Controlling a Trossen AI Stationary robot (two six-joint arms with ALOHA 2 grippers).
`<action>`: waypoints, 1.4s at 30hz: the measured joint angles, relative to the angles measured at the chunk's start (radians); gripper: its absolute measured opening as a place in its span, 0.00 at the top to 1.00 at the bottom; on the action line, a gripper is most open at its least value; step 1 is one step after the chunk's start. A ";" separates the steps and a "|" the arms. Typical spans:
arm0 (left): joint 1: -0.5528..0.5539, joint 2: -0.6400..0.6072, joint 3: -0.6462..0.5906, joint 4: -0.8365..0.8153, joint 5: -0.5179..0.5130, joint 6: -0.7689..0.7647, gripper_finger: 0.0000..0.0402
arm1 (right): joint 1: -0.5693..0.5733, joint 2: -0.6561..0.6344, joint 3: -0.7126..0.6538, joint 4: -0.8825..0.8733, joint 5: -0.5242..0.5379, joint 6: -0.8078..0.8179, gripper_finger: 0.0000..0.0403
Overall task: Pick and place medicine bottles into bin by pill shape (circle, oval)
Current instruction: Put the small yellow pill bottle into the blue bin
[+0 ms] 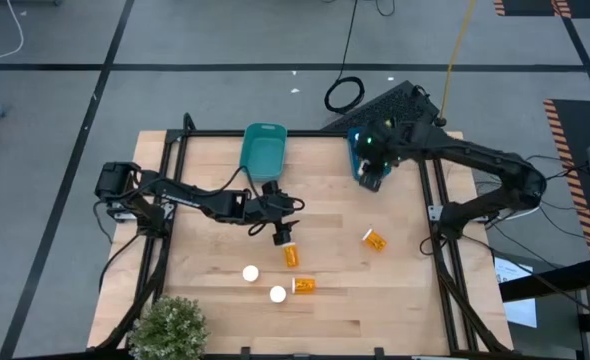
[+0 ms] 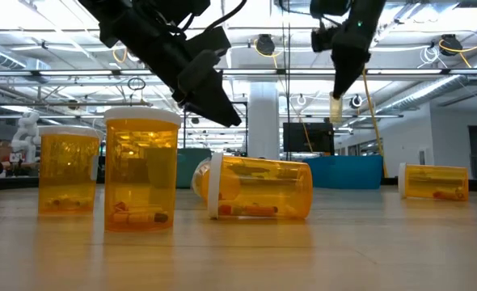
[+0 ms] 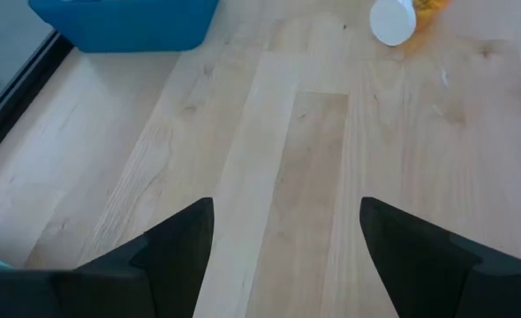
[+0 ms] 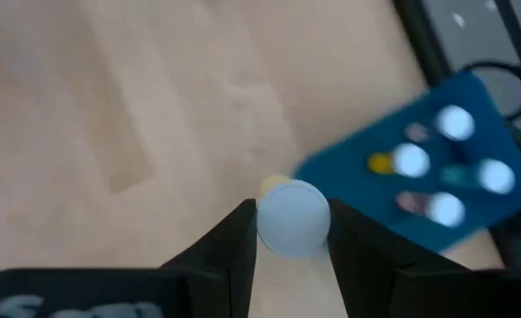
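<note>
Gripping a small pill bottle (image 4: 292,218) by its sides, the right gripper (image 4: 289,231) hangs above the far right part of the wooden table (image 1: 205,300), its two dark fingers pressed against the bottle just under the round white cap. In the low view the same bottle (image 2: 335,108) dangles pale and small from the raised arm. Just beyond it, at the table's far right edge, sits the dark blue bin (image 4: 437,177), which already holds several white-capped bottles standing upright.

Five orange bottles remain on the table. One (image 1: 375,239) lies on its side to the right of centre, well apart from the rest. Another (image 1: 291,254) lies near the middle, just beside the left gripper (image 1: 283,233). A third (image 1: 303,285) lies on its side nearer the front, and two stand upright with their white caps up, one (image 1: 250,272) to the left and one (image 1: 277,294) just beside the lying bottle.

That left gripper hovers low over the table's middle with its fingers (image 3: 177,252) spread wide and nothing between them; bare wood shows in the gap.

A teal bin (image 1: 263,152) rests at the far edge, left of the blue one. A small potted plant (image 1: 167,325) stands at the near left corner.
</note>
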 joint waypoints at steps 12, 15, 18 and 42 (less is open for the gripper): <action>-0.006 0.000 -0.001 0.009 0.001 0.000 0.28 | -0.208 0.034 -0.034 0.028 -0.003 -0.048 0.71; -0.006 0.000 -0.001 0.009 0.001 -0.001 0.28 | -0.214 0.035 -0.092 0.064 -0.001 -0.043 0.71; -0.006 0.000 -0.001 0.010 0.001 -0.001 0.28 | -0.231 0.034 -0.150 0.131 0.000 -0.049 0.71; -0.006 0.001 -0.002 0.038 0.003 -0.001 0.28 | -0.345 0.039 -0.405 0.418 0.000 -0.084 0.71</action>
